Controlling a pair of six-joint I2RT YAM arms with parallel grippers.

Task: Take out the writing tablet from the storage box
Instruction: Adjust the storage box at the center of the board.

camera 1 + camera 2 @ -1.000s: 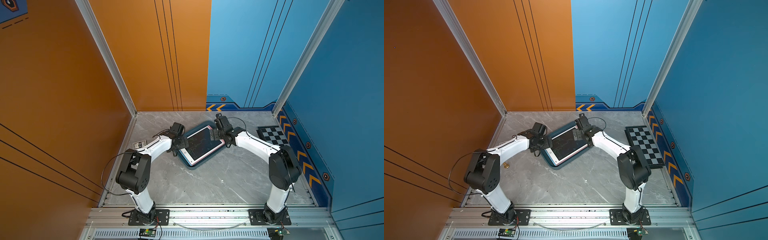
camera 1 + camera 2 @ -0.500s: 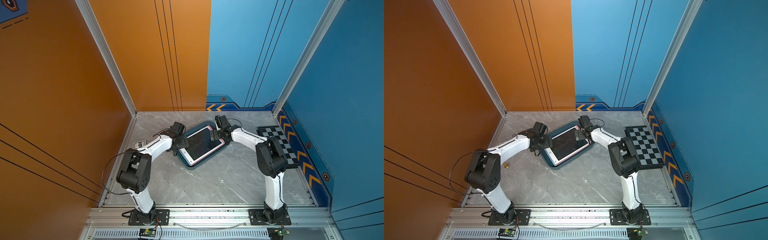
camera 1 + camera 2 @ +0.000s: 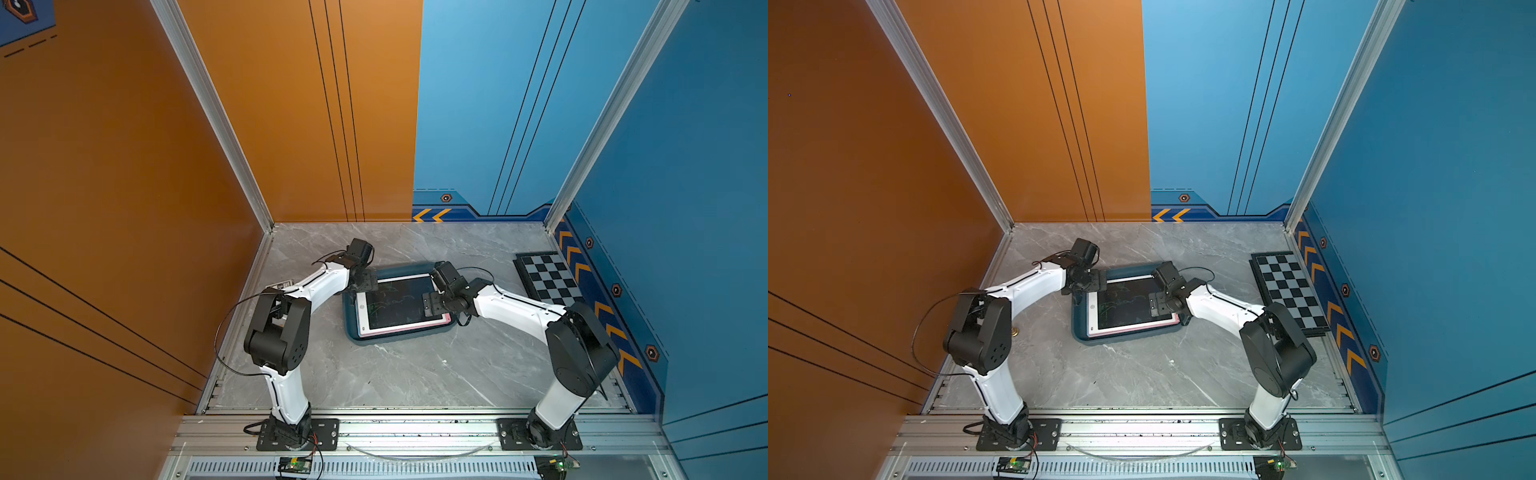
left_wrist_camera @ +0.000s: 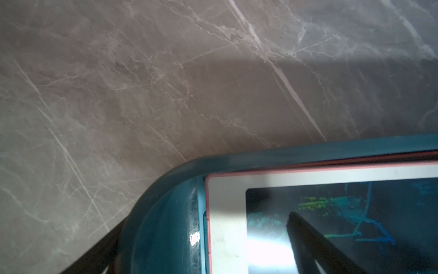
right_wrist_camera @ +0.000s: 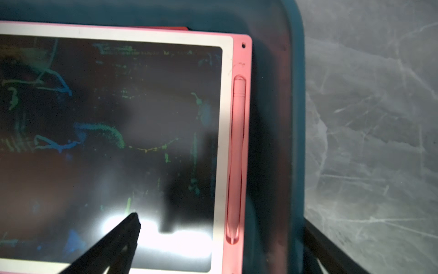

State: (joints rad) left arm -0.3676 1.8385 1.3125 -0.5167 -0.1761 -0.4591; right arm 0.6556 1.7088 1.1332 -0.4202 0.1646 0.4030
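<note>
Writing tablet (image 3: 395,307) lies flat, dark screen up, inside the storage box (image 3: 353,332) near the middle of the table (image 3: 415,374), and you have a tool over each short end. Your left gripper (image 3: 368,282) covers one corner and your right gripper (image 3: 431,300) part of the opposite end, so in both top views their bodies hide the fingertips and you cannot tell whether anything is touched. The wrist views are blurred and cut the fingers off. At the left, one finger (image 4: 312,239) is over the screen and the other (image 4: 99,249) is outside the box wall, jaws spread wide, nothing held. At the right it is the same, one finger (image 5: 118,237) over the screen and one (image 5: 320,242) beyond the wall, wide and empty, with the pink stylus (image 5: 237,154) in its slot between them. A red sliver (image 5: 175,28) shows past the tablet's rim, and you cannot tell what it is. The chequered board (image 3: 548,278) lies well apart by the right wall. Since a second ago, box and tablet have turned from a diagonal to much closer to square with the table's front edge, and both jaws are as wide as before
</note>
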